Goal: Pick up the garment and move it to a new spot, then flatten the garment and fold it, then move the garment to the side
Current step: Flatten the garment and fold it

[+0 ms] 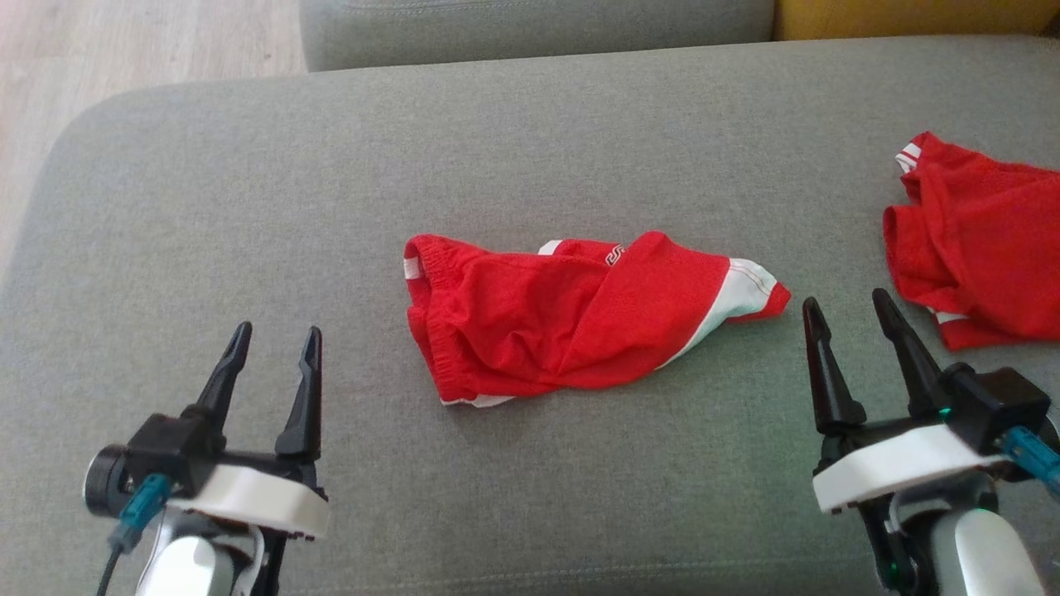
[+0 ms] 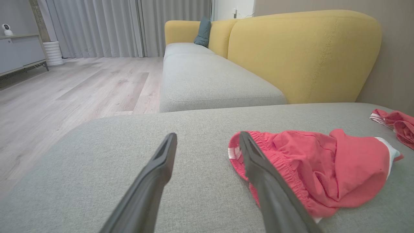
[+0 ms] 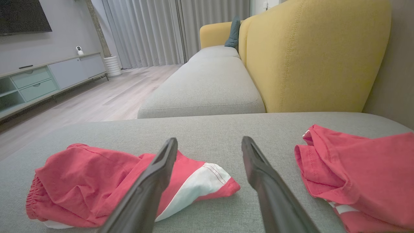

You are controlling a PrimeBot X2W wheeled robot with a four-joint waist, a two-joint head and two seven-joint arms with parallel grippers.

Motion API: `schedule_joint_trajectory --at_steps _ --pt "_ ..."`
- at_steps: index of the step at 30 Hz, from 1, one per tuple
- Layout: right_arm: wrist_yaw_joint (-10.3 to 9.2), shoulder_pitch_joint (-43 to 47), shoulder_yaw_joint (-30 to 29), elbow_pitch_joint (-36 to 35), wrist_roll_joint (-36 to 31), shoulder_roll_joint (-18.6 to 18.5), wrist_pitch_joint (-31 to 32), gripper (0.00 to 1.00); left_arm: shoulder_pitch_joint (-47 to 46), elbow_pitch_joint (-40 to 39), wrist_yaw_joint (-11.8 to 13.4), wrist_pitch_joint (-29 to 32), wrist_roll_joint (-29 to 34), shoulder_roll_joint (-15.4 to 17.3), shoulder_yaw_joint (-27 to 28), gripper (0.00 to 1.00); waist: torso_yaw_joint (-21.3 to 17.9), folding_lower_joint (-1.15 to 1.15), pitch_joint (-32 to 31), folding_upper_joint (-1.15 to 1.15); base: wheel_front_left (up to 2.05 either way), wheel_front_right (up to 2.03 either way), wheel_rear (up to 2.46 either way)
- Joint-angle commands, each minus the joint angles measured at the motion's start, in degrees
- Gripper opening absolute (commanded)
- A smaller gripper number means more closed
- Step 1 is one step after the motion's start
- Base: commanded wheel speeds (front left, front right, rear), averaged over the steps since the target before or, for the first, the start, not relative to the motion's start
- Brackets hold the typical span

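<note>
Symmetrically, left gripper and right gripper flank the garment, fingers spread.

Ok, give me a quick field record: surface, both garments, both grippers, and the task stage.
surface: grey cushion
target: red-and-white garment, crumpled, mid-cushion, between the grippers
other item: second red garment, bunched at the cushion's right side
left gripper: open, empty, left of the target, apart from it
right gripper: open, empty, close to the target's white-trimmed end, not touching
stage: nothing picked up yet
</note>
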Motion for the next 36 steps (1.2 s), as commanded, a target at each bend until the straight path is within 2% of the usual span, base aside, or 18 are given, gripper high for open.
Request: schedule_joint_trajectory --at_steps 1,12,16,23,34,35,36 --pt "-0.05 -1.1 1.3 -2.3 0.3 -0.3 0.1 1.00 -1.6 -1.7 -0.1 -0.3 0.6 0.5 2.4 1.00 0.0 0.00 0.2 0.00 0.00 0.00 0.00" --pt "-0.05 -1.2 1.2 -2.3 0.5 -0.3 0.1 1.00 -1.8 -1.7 -0.6 -0.3 1.3 0.0 2.9 1.00 -0.1 0.00 0.5 0.00 0.00 0.00 0.00" --pt "-0.05 -1.4 1.2 -2.4 0.5 -0.3 0.1 1.00 -2.3 -1.1 -1.9 -0.2 1.1 -0.2 1.5 1.00 0.0 0.00 1.1 0.00 0.00 0.00 0.00" --pt "-0.05 -2.6 2.0 -2.5 0.6 -0.3 0.0 1.00 -5.3 2.3 -5.7 6.9 -1.3 -2.6 -4.4 1.00 -0.6 0.00 3.4 0.00 0.00 0.00 0.00" --pt "-0.05 -3.7 2.0 -2.1 0.7 -0.3 -0.6 1.00 -9.4 8.5 -7.7 13.8 -5.7 -2.4 -8.0 1.00 -2.2 0.00 5.8 0.00 0.00 0.00 0.00" --pt "-0.05 -3.8 1.9 -2.0 0.7 -0.3 -0.6 1.00 -9.8 8.7 -7.9 14.1 -6.1 -2.3 -8.5 0.58 -2.3 0.00 5.9 0.00 0.00 0.00 0.00" --pt "-0.05 -3.8 1.8 -2.0 0.7 -0.3 -0.7 1.00 -10.1 8.7 -8.0 14.1 -6.3 -2.1 -8.9 0.07 -2.4 0.00 6.0 0.00 0.00 0.00 0.00"
